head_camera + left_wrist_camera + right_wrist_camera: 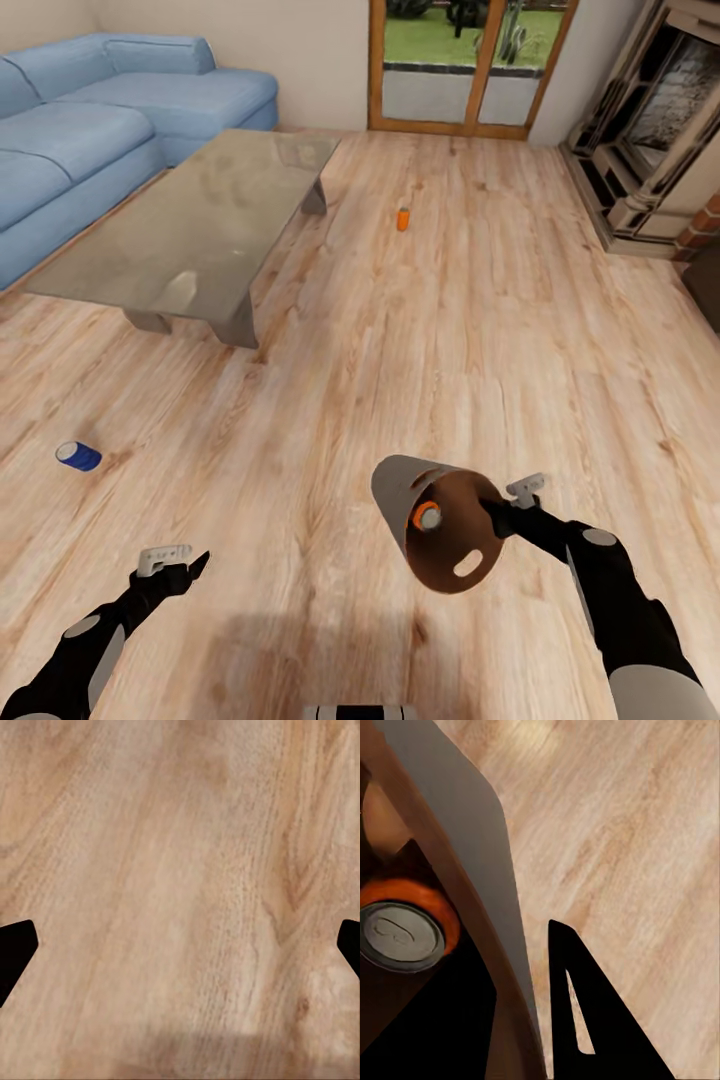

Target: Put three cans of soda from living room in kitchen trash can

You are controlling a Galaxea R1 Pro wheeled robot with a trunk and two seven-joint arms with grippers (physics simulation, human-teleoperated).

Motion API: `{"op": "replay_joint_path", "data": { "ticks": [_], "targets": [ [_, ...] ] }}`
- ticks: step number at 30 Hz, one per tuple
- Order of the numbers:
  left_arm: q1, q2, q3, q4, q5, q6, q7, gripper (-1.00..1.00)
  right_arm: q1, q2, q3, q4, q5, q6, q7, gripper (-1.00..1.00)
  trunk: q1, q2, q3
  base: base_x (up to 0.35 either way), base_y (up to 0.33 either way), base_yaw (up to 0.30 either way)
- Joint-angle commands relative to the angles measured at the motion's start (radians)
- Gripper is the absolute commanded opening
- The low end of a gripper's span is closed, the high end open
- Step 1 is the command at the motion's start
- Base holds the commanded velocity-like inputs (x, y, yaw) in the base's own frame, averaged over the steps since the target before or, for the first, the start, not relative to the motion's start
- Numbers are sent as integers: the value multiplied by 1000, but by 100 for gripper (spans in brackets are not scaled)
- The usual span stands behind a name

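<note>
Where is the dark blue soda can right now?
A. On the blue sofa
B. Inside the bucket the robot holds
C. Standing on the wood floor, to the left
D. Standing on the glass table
C: the blue can stands upright on the floor, left of the robot, while the trash can holds an orange can.

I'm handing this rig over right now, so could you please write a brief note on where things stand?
Right hand: shut on the trash can rim, held tilted above the floor.
Left hand: open, empty, over bare floor.
Done: one orange can is inside the trash can.
Left: the blue can standing on the floor at the left, and the second orange can upright to the right of the glass table. Then carry the trash can to the kitchen.
</note>
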Motion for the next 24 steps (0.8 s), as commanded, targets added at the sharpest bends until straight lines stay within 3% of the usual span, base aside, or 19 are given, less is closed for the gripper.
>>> {"op": "replay_joint_path", "data": {
  "ticks": [1,6,24],
  "targets": [
    [0,0,0,0,0,0,0,100,1,-1,-5,-2,1,-9,13,-100,0,0,-1,195,130,182],
    [0,0,0,1,-1,0,1,100,6,-1,-6,-4,3,-23,74,-100,0,0,-6,200,136,177],
    [0,0,-1,-1,0,1,-1,100,7,4,-7,-5,3,-25,84,-100,0,0,-26,203,223,157]
  ]
}}
